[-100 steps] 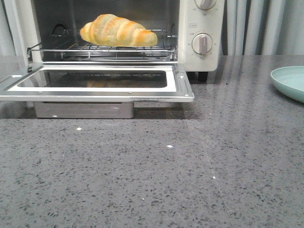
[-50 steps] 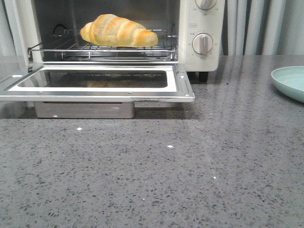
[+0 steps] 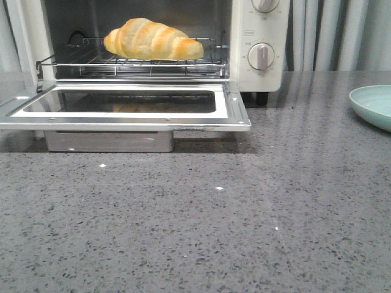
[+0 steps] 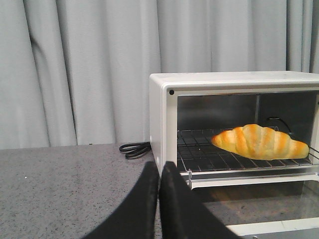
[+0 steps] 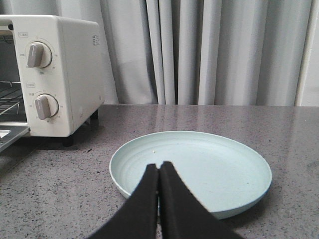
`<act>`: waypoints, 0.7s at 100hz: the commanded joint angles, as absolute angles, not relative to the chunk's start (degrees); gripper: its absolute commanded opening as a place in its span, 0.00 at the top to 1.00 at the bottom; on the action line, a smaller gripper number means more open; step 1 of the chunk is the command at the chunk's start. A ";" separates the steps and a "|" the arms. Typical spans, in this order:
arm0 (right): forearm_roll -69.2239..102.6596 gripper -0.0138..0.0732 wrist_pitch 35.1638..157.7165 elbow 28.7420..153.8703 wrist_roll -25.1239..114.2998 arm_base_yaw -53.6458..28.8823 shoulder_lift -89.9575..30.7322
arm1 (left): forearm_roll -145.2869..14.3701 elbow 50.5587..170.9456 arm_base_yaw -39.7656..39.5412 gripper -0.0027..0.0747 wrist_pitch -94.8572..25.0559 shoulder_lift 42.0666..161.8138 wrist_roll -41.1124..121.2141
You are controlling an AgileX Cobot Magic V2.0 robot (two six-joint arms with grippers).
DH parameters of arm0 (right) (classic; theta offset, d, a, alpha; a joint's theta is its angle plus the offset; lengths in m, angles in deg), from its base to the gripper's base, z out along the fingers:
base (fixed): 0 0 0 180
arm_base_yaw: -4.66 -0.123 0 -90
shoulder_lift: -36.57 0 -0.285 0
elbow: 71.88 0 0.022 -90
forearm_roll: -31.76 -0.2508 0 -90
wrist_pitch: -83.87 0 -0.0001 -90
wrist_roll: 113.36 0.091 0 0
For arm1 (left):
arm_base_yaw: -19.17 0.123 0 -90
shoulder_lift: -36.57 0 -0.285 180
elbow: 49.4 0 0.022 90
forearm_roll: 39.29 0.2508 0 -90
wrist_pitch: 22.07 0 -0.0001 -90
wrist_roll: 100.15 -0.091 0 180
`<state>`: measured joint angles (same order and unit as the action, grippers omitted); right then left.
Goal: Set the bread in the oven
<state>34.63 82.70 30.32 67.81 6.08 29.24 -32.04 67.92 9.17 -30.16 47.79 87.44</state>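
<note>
Bread [image 3: 153, 39] lies on the oven [image 4: 162, 114] rack beyond the empty, pinched-shut left hand [image 4: 158, 172], so only a careless swing into the dropped door [image 3: 125, 107] could jolt it off.

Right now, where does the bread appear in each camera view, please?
Front view: the bread lies on the wire rack, upper left.
Left wrist view: the bread lies on the rack, at the right.
Right wrist view: not visible.
Shared landmark: the oven.

Oven [image 3: 256, 36] top cropped; plate [image 3: 372, 105] right side cropped.
</note>
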 commanded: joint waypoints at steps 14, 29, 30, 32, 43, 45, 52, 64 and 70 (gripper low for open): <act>34.33 0.90 78.59 28.89 67.90 6.34 30.32 | -31.97 69.40 9.38 0.99 -25.83 48.88 87.76; 34.33 0.90 79.24 28.89 67.90 6.34 30.32 | -31.97 69.40 9.38 0.99 -25.83 48.88 87.76; 34.33 0.90 79.24 28.89 67.90 6.34 30.32 | -31.97 69.40 9.38 0.99 -25.83 48.88 87.76; 34.33 0.90 79.24 28.89 67.90 6.34 30.32 | -31.97 69.40 9.38 0.99 -25.83 48.88 87.76; 34.33 0.90 79.24 28.89 67.90 6.34 30.32 | -31.97 69.40 9.38 0.99 -25.83 48.88 87.76; 34.33 0.90 79.34 28.89 67.90 6.34 30.32 | -31.97 69.40 9.38 0.99 -25.83 48.88 87.76; 34.33 0.90 79.46 28.89 67.90 6.34 30.32 | -31.97 69.40 9.38 0.99 -25.83 48.88 87.76; 34.33 0.90 79.81 28.89 67.90 6.34 30.32 | -31.97 69.40 9.38 0.99 -25.83 48.88 87.76; 34.33 0.90 79.81 28.89 67.90 6.34 30.32 | -31.97 69.40 9.38 0.99 -25.83 48.88 87.76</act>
